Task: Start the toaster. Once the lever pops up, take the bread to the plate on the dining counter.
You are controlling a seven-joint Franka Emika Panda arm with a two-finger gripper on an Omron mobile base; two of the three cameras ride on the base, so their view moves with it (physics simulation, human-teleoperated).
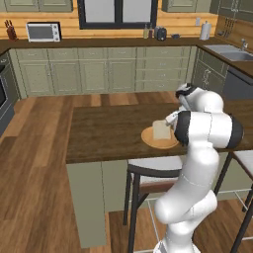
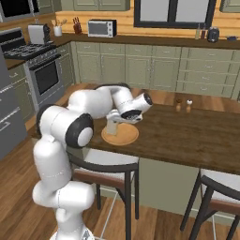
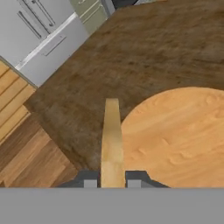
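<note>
The white arm rises at the near edge of the dining counter (image 1: 108, 133), bends at the elbow and reaches forward and down over the dark plank top, its hand tipped toward the plate (image 2: 121, 136). Around it stand two stools: one (image 2: 105, 164) tucked under the near edge right below the plate, another (image 2: 220, 185) further right. Two small shakers (image 2: 183, 105) sit close together on the far side of the top (nothing lies between the hand and the plate). On the far wall counter are a microwave (image 1: 43, 31) and the toaster (image 1: 161, 33). The gripper (image 3: 112, 183) is closed tight on the bread (image 3: 112, 140), which it holds upright on edge, just at the plate's left rim
</note>
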